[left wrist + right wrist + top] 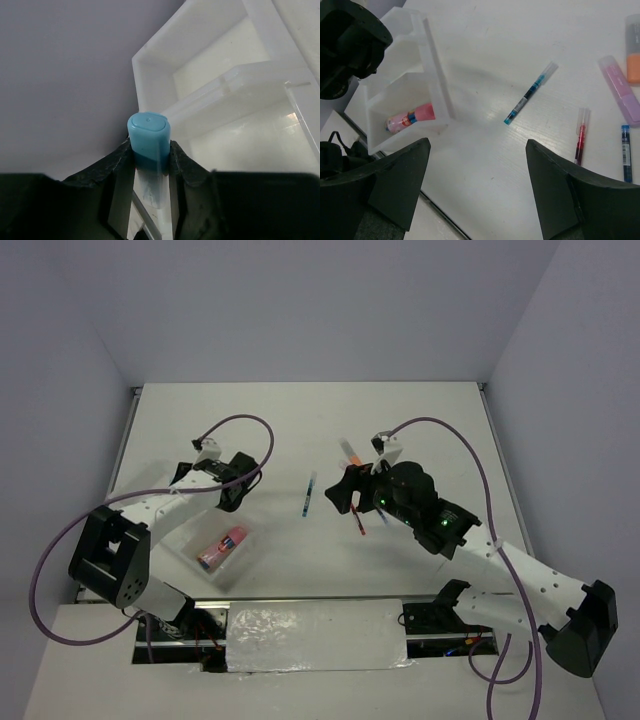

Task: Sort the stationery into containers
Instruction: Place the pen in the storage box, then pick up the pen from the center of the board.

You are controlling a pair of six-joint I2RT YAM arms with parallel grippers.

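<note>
Above the clear, rigid plastic tray [150, 55], your left tool [149, 155] pinches the blue-capped highlighter [148, 131], a smooth oval stub. Next, it likely needs lowering into a compartment, then release. Right of the tray, your right tool [477, 150] gapes wide above a thin blue pen [529, 93] on the surface.

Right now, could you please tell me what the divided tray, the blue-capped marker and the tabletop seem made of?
Translucent white three-compartment tray: probably moulded plastic, semi-glossy; its walls pass light and carry soft highlights.
Blue-capped highlighter: apparently plastic; opaque satin cap with a moulding dimple, clear barrel below.
White tabletop: perhaps painted or laminated wood; faint grain streaks, matte.
</note>
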